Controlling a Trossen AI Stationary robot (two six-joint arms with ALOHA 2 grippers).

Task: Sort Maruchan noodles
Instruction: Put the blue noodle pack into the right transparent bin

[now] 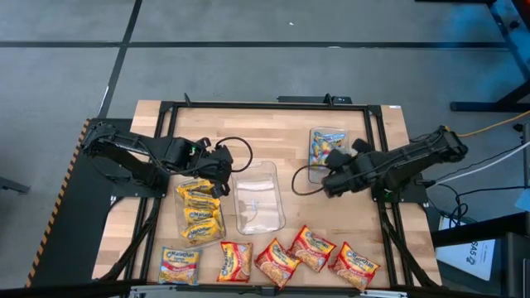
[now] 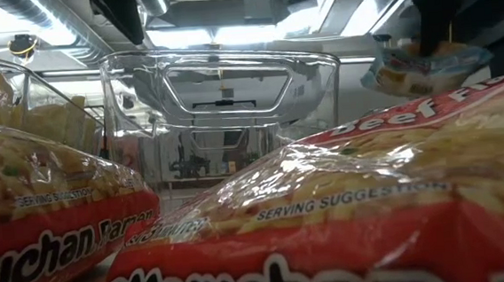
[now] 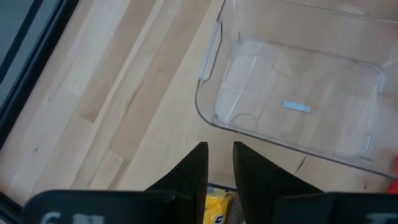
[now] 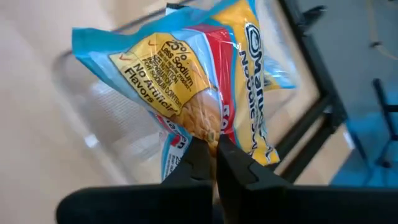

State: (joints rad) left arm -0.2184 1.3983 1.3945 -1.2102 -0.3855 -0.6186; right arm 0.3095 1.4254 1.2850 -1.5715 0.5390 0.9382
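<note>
Several red-orange Maruchan noodles packets lie in a row along the near edge, two of them close up in the low view. Yellow packets fill the left clear tray. The middle clear tray holds nothing. My right gripper is shut on a blue-edged packet above the far right clear tray. My left gripper hangs over the far end of the left tray, its fingers a narrow gap apart with nothing between them. My right gripper pinches a bunched bit of the blue-edged packet's wrapper between its two fingers. The fingers come slanting down from above. The packet is lifted clear and hangs crumpled and tilted over the right tray.
A black metal frame borders the wooden table. Bare wood lies between the trays and the front row of packets. Cables loop near both wrists.
</note>
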